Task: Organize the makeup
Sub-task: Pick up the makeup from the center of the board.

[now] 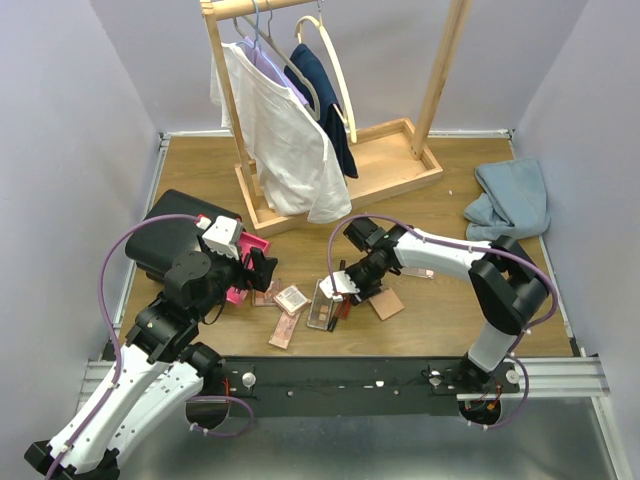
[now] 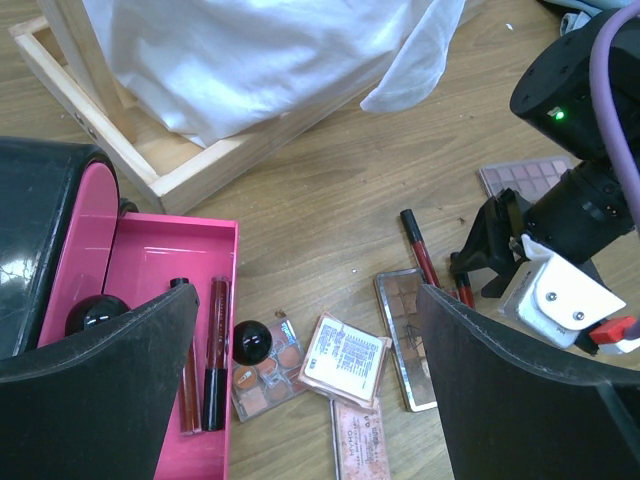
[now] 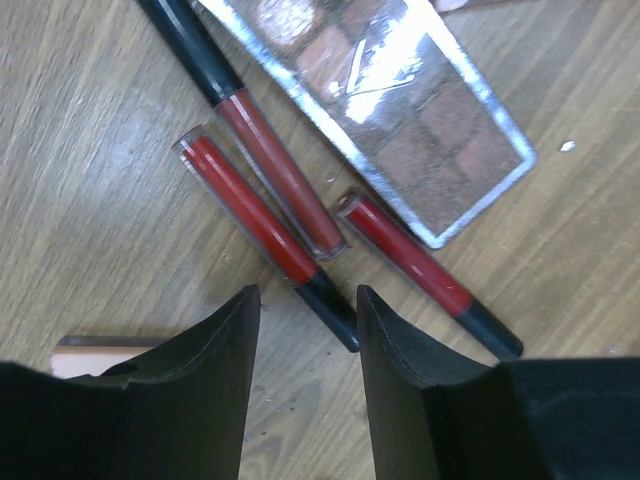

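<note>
Makeup lies scattered on the wooden table. In the left wrist view I see a square peach compact point(image 2: 343, 360), a round dark disc point(image 2: 253, 340) on a small palette point(image 2: 268, 385), a pink palette point(image 2: 360, 445) and a mirrored brown palette point(image 2: 405, 335). Two dark-red tubes point(image 2: 214, 340) and another disc point(image 2: 97, 313) lie in the pink drawer point(image 2: 170, 250). My left gripper point(image 2: 308, 295) is open and empty above this cluster point(image 1: 290, 300). My right gripper point(image 3: 308, 310) is open, low over three red tubes point(image 3: 255, 215). The black cap of one tube point(image 3: 330, 305) lies between its fingers.
A black case point(image 1: 170, 240) with the open pink drawer point(image 1: 252, 243) stands at the left. A wooden clothes rack point(image 1: 390, 165) with a white shirt point(image 1: 285, 140) and a navy garment stands at the back. A blue cloth point(image 1: 510, 200) lies at the back right. Another palette point(image 2: 525, 175) lies beside the right arm.
</note>
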Available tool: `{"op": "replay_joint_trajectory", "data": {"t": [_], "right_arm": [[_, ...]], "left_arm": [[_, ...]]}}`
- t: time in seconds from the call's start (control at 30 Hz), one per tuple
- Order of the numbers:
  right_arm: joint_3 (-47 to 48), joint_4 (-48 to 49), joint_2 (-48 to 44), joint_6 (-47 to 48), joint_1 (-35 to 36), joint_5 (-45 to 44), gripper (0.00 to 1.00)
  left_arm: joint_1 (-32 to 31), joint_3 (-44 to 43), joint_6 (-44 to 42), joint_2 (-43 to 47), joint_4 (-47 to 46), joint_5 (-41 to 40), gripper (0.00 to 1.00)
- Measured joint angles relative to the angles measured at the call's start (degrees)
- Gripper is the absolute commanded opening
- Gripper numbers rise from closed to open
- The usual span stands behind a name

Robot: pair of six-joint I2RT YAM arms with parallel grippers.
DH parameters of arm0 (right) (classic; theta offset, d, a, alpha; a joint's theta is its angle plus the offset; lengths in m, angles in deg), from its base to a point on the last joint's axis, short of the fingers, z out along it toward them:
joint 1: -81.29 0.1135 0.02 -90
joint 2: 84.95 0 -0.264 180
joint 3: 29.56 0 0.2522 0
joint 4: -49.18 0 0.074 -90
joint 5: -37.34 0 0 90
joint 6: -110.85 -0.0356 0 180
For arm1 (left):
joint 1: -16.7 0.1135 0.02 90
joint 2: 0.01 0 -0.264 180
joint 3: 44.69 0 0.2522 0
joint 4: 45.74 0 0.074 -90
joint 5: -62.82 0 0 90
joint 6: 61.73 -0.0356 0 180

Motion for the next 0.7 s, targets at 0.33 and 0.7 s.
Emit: {"op": "replay_joint_trajectory", "data": {"t": [0.33, 0.7], "right_arm": [[0.0, -2.7, 0.5, 1.7, 0.0, -1.2, 0.41], [-0.8, -3.7, 0.5, 2.7, 0.0, -1.8, 0.27]], "left_arm": [[0.0, 0.0, 0.0, 0.0, 0.0, 0.0, 0.99], [0.0, 0.0, 0.0, 0.1, 0.0, 0.0, 0.99]]}}
